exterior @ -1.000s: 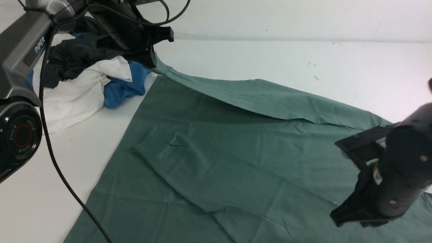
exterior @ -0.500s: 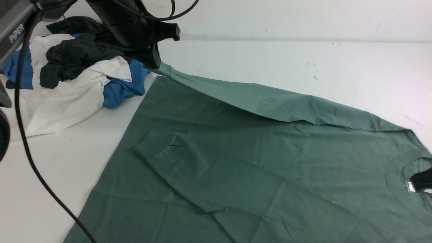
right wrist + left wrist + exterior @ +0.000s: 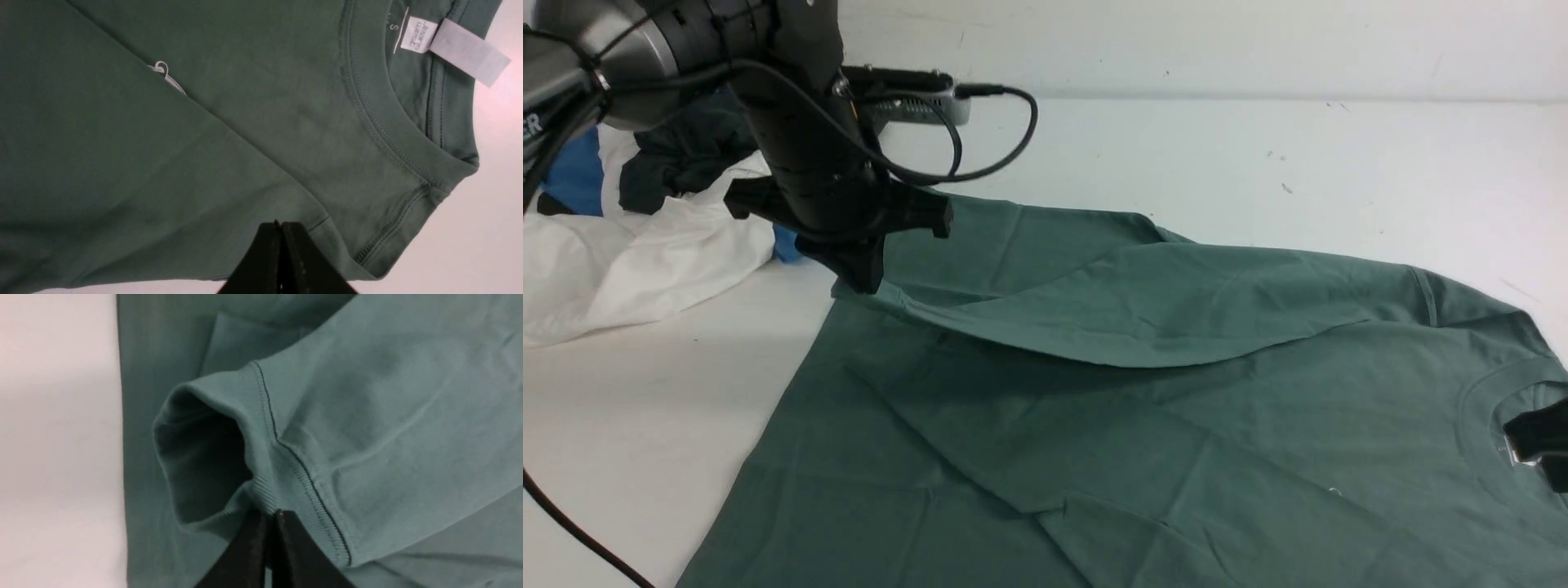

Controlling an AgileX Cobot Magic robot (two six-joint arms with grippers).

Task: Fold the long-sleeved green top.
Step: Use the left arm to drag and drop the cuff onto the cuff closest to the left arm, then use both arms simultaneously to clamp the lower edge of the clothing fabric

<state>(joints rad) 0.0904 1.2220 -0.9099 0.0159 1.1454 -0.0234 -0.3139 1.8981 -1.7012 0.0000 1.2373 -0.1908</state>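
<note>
While drawn nearer from far left: green long-sleeved top, sleeve cuff pinched in left fingers; right fingers closed near collar. Sleeve fold nearly laid.

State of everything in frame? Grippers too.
Top: flat on the table.
Sleeve: lifted by its cuff, draped over the top.
Left gripper: shut on the cuff.
Right gripper: shut near the collar, no grip visible.
Clothes pile: crumpled, beside the top.

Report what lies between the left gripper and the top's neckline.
Front view: from left gripper to neckline, only the green long-sleeved top's own sleeve draped over its body.
</note>
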